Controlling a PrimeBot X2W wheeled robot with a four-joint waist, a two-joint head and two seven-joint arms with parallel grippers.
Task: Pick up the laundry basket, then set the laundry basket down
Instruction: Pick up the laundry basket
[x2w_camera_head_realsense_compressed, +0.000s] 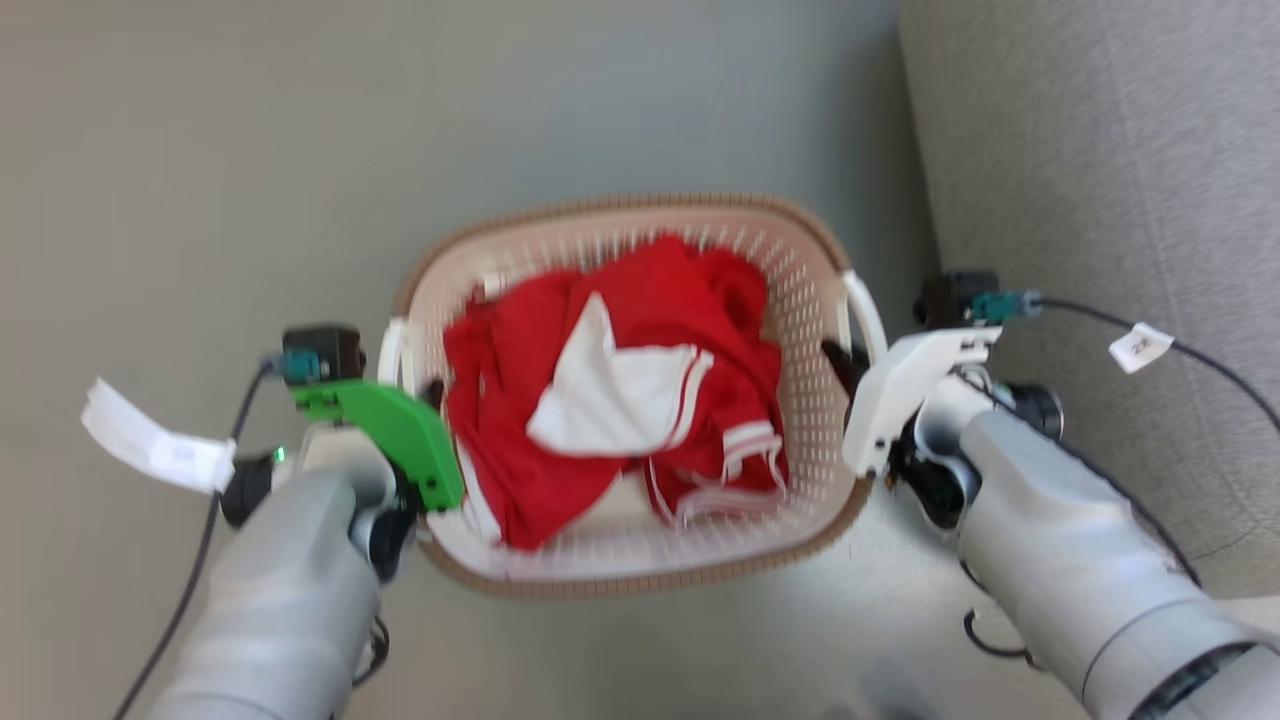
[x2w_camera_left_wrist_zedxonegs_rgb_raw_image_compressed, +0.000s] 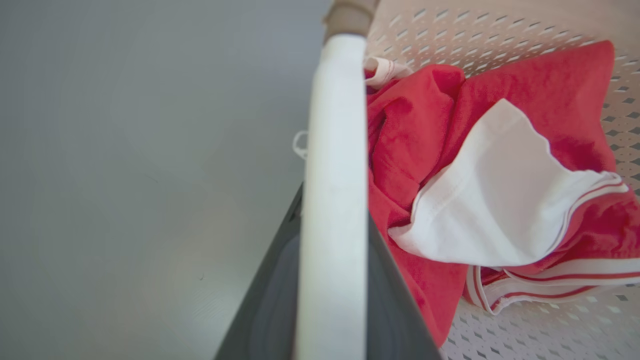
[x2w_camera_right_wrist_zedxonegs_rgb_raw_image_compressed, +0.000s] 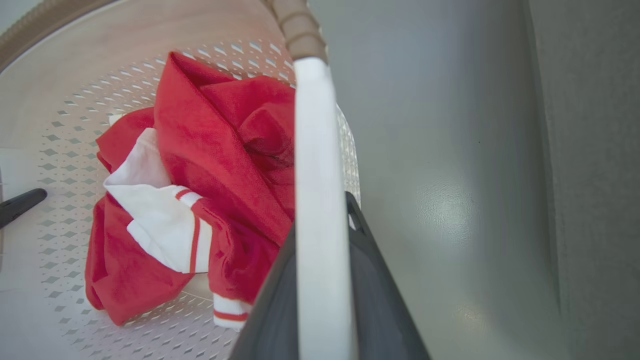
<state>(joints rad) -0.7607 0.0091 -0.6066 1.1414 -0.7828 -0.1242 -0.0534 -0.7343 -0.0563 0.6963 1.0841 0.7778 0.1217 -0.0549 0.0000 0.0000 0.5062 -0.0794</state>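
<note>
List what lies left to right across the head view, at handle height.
From the left: white paper tag → left gripper → left handle of the laundry basket → red-and-white garment → right handle → right gripper → small cable tag → grey upholstery.

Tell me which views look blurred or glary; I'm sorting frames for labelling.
Head view: motion blur throughout, with the laundry basket rim smeared. Left wrist view: the white handle looms soft near the lens, while the red garment is sharper. Right wrist view: a pale glare patch on the floor.
</note>
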